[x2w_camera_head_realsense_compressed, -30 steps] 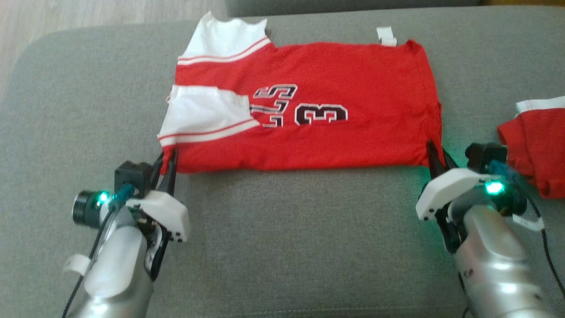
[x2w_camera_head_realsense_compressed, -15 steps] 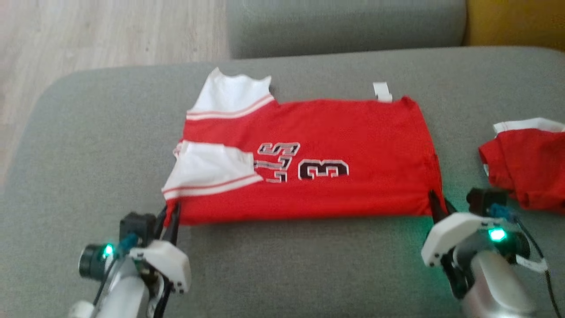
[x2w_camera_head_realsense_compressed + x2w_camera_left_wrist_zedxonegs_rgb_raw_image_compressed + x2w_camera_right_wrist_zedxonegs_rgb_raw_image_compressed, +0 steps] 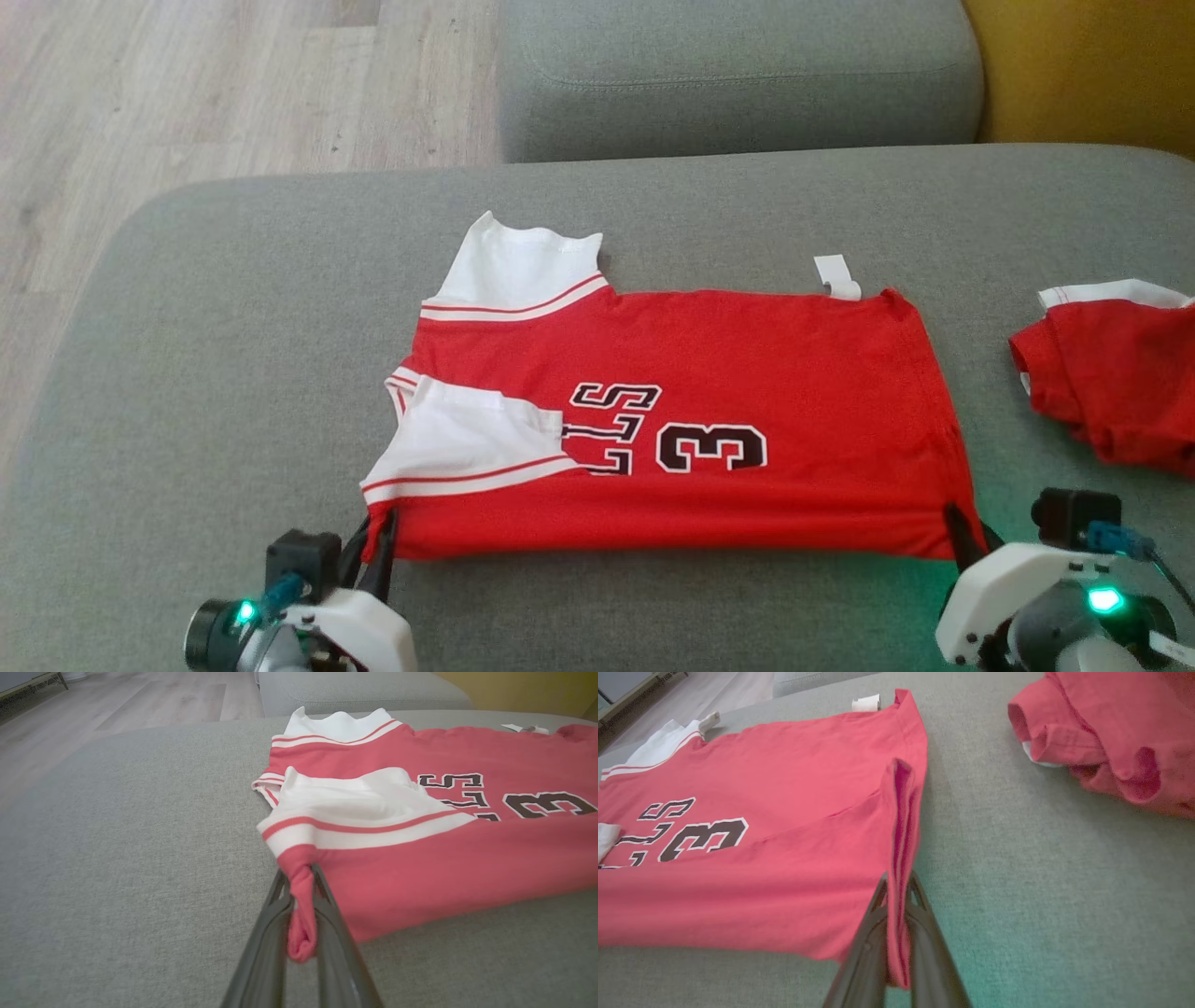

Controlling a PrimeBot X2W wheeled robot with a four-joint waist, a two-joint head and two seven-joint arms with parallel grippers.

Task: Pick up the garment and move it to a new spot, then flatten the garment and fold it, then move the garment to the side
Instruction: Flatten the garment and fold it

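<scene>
Though flat on sofa (image 3: pixel 187 373), garment (image 3: pixel 709 373) corners clamped in left end effector (image 3: pixel 378 537) and right end effector (image 3: pixel 962 532).

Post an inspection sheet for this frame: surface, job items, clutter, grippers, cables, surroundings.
Surface: grey cushion, fabric-covered.
Job's things: red jersey lying flat, one white sleeve folded onto it at its left end.
Clutter: second red garment crumpled at the right, apart from the jersey.
Grippers: left gripper shut on the jersey's near left corner; right gripper shut on its near right corner.
Cables: left blue lead, right blue lead at the wrists.
Surroundings: wood floor, back cushion, yellow surface.
</scene>
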